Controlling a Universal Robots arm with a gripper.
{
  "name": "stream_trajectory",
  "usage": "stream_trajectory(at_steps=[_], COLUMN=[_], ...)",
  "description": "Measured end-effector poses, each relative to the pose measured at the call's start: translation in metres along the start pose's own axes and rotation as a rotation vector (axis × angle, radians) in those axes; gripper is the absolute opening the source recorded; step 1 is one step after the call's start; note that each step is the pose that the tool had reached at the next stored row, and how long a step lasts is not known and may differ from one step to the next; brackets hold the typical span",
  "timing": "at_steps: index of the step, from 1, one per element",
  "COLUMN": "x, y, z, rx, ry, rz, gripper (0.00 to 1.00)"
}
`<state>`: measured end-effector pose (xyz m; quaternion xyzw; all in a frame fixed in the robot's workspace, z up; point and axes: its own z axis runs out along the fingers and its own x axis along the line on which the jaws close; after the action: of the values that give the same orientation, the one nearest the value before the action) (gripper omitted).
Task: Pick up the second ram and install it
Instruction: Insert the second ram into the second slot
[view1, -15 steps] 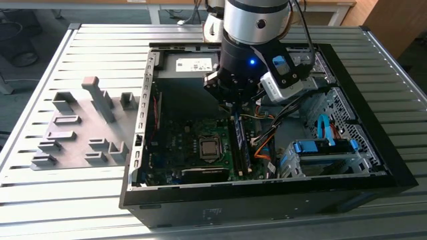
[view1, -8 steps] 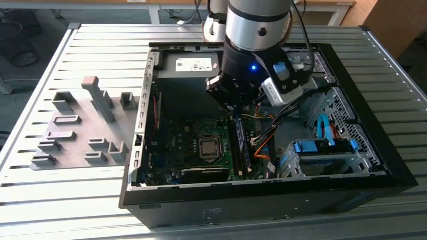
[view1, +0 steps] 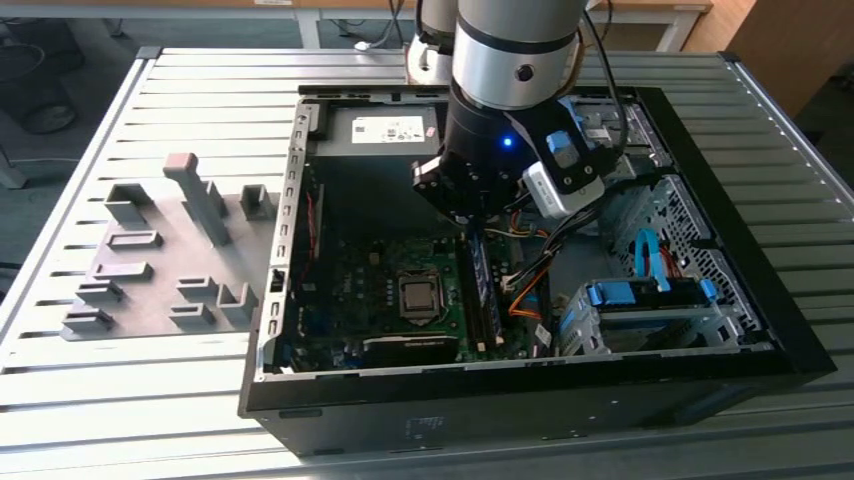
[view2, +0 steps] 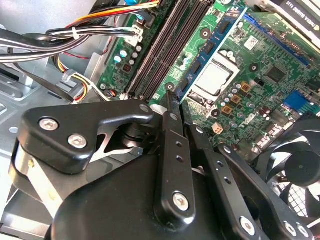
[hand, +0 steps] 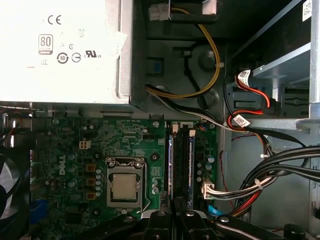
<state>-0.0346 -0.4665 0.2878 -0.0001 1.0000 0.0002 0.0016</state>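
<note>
My gripper (view1: 467, 222) reaches down into the open computer case (view1: 747, 330), over the memory slots (view1: 489, 300). Its black fingers (view2: 170, 107) are shut on the second ram (view2: 210, 47), a thin blue-green stick with black chips. The stick stands on edge above the slots. In the first wrist view the ram (hand: 171, 165) is a thin blue line running away from the gripper (hand: 174, 212), beside the dark slots (hand: 184, 165). It is not yet seated.
The grey holder tray (view1: 160, 260) lies on the slatted table at the exterior view's left. Bundled cables (hand: 260, 185) crowd one side of the slots. The power supply (hand: 60, 50) stands beyond the board. A fan (view2: 295, 160) and blue drive-bay latches (view1: 641, 295) are close by.
</note>
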Motion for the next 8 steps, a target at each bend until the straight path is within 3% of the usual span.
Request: stream_trajectory(at_steps=[8], x=[0.0000], y=[0.0000], z=[0.0016], rx=[-0.0004], ry=[0.0000], rz=[0.001], gripper=[0.14])
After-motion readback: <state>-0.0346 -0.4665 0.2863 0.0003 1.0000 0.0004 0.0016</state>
